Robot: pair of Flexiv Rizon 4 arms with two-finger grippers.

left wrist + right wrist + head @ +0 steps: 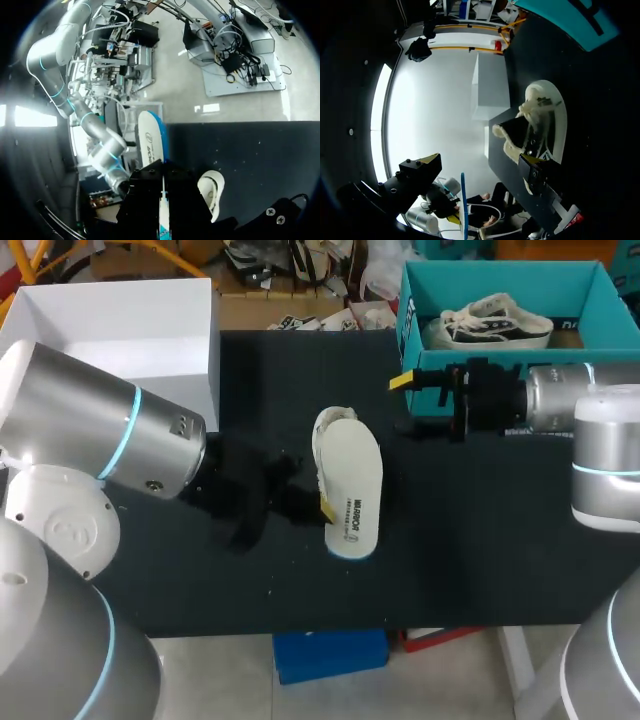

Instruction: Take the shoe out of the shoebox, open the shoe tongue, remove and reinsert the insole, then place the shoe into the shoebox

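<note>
Upright shoe [350, 490] central, shoebox [407, 320] wall behind, room between

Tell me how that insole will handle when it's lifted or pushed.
The insole looks thin and flat, so it is probably light and bendy, likely to sag beyond the left gripper. Pinched edge-on, it shows as a slim sheet, so pushing its end may buckle it.
</note>
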